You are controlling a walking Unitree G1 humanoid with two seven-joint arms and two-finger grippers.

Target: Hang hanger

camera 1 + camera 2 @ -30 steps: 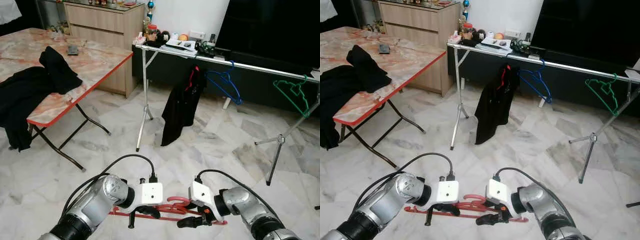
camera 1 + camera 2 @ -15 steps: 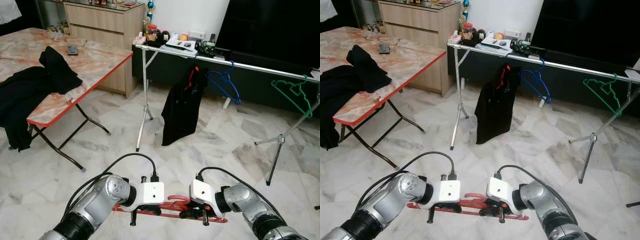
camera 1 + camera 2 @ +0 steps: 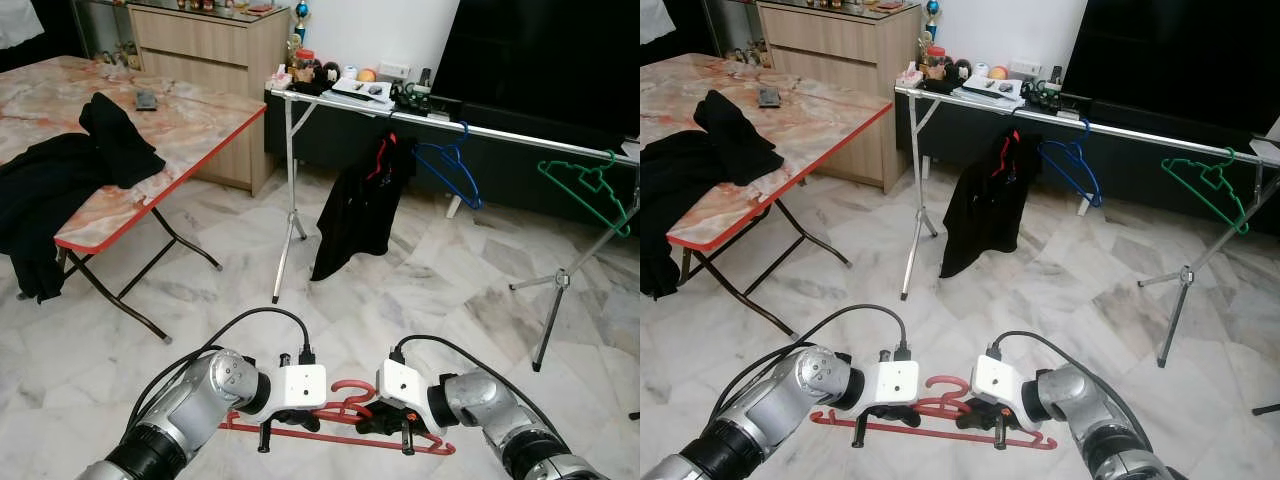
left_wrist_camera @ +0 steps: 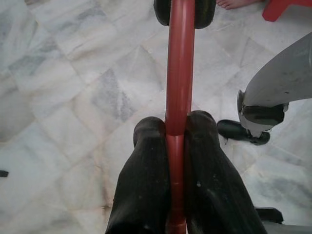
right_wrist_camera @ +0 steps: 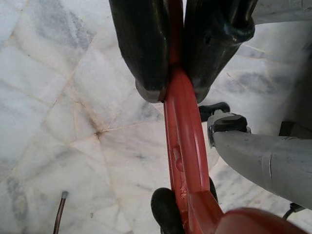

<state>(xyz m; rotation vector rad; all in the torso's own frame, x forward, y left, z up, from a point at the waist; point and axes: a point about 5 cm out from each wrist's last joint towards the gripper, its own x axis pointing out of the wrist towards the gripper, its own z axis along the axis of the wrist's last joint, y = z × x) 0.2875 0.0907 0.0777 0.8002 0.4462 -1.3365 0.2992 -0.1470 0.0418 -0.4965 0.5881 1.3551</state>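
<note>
A marble worktop (image 3: 190, 115) with black clothes (image 3: 60, 180) stands at the left. Across the far side a garment rail (image 3: 520, 132) is seen, carrying a black garment (image 3: 360, 205), a blue hanger (image 3: 450, 170) and a green hanger (image 3: 590, 190). The red hanger (image 3: 340, 415) is held low above the floor (image 3: 420, 290), well apart from the rail. The jaws of the left gripper (image 3: 268, 432) and right gripper (image 3: 400, 432) are clenched on its shoulders, probably to keep it level during carrying.
</note>
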